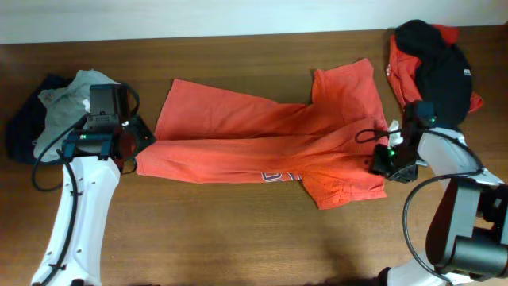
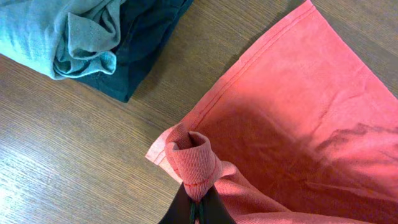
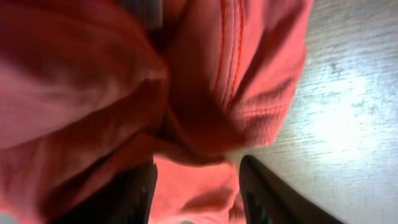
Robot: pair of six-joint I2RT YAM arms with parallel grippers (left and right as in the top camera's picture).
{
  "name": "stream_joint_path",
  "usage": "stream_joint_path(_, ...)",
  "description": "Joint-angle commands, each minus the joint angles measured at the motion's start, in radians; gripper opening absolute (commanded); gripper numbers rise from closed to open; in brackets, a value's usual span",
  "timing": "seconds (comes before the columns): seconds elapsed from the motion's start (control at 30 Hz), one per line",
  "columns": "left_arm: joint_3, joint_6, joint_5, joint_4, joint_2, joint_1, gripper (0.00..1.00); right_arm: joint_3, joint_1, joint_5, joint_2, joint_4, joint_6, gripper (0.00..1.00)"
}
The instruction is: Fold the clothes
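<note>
An orange-red T-shirt lies spread lengthwise across the middle of the table, with part of its block lettering showing at the near edge. My left gripper is at the shirt's left end, shut on a rolled-up corner of the T-shirt; in the left wrist view the gripper pinches that cloth tightly. My right gripper is at the shirt's right end by the sleeve. In the right wrist view the gripper has its jaws apart, with bunched T-shirt cloth lying between and above them.
A pale grey-green garment lies on a navy one at the far left, close behind my left arm; both also appear as a heap in the left wrist view. A black garment lies over a red one at the back right.
</note>
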Motion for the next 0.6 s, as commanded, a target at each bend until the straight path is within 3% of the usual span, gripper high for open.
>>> stream_joint_path(0.0, -0.001, 0.010, -0.019, 0.003, -0.002, 0.000, 0.00, -0.042, -0.006, 0.023, -0.003, 0.051, -0.004, 0.47)
stream_joint_path(0.23, -0.001, 0.010, -0.019, 0.003, -0.002, 0.000, 0.00, -0.087, -0.005, 0.023, -0.003, 0.101, -0.003, 0.45)
stream_joint_path(0.27, -0.001, 0.010, -0.019, 0.004, -0.002, 0.000, 0.00, -0.087, -0.005, 0.023, -0.003, 0.097, -0.003, 0.38)
stream_joint_path(0.33, -0.001, 0.010, -0.019, 0.005, -0.002, 0.000, 0.00, -0.087, -0.005, 0.016, -0.003, 0.080, 0.006, 0.07)
stream_joint_path(0.37, -0.001, 0.010, -0.019, 0.006, -0.002, 0.000, 0.00, -0.087, -0.005, 0.017, -0.003, 0.071, 0.042, 0.04)
stream_joint_path(0.57, -0.001, 0.010, -0.019, 0.006, -0.002, 0.000, 0.01, -0.051, -0.005, -0.028, -0.026, 0.023, 0.150, 0.04)
